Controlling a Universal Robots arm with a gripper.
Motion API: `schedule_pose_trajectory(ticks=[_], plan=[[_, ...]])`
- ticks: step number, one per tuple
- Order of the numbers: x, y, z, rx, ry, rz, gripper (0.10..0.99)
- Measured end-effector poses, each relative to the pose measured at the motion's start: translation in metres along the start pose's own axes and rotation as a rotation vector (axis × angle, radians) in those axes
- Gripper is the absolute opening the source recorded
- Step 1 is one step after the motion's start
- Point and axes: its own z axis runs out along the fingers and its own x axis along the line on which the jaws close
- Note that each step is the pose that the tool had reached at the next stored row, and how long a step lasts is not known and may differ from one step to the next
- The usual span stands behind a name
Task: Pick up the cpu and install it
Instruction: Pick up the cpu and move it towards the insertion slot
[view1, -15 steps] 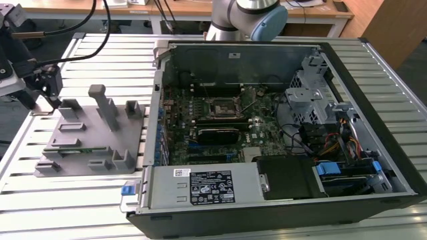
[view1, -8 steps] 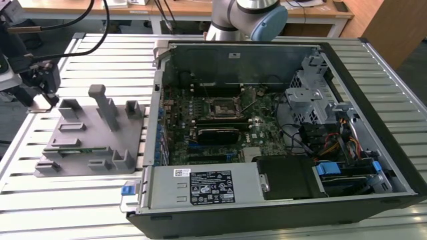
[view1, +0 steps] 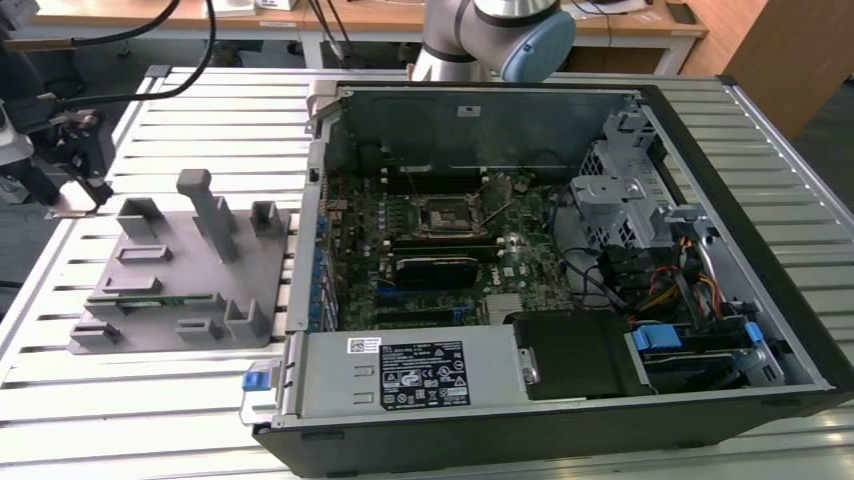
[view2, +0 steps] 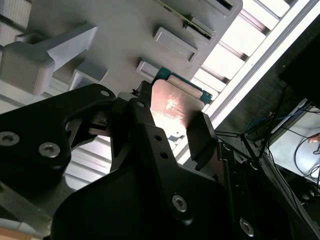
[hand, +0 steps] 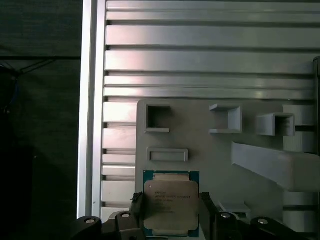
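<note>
Two fingers (hand: 206, 205) stand wide around the one cpu (hand: 171, 202), one against each of its opposite edges in the first wrist view, so I judge it gripped. Taking it by the edges seems meant to leave the silvery top plate and the underside untouched. The chip sits squarely between them over a corner of the single grey tray (hand: 200, 150), well above a low rectangular frame. I can tell from here that it has left the tray's surface.

On that tray I count three boxy open pockets and the one flat frame in the first wrist view. They probably exist to keep each part in a known place for me. One memory stick (view1: 160, 297) lies in a slot along the tray.

One computer case (view1: 481, 120) lies on its side on the slatted tabletop (view1: 200, 400), beside the tray, its panel off. I take that as a way to turn its one socket (view1: 447, 214) upward for access.
</note>
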Motion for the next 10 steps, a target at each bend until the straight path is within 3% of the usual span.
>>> schedule_pose_trajectory(ticks=[10], plan=[[0.0002,0.0008,-0.0179,0.000,0.0000,0.000,0.525]])
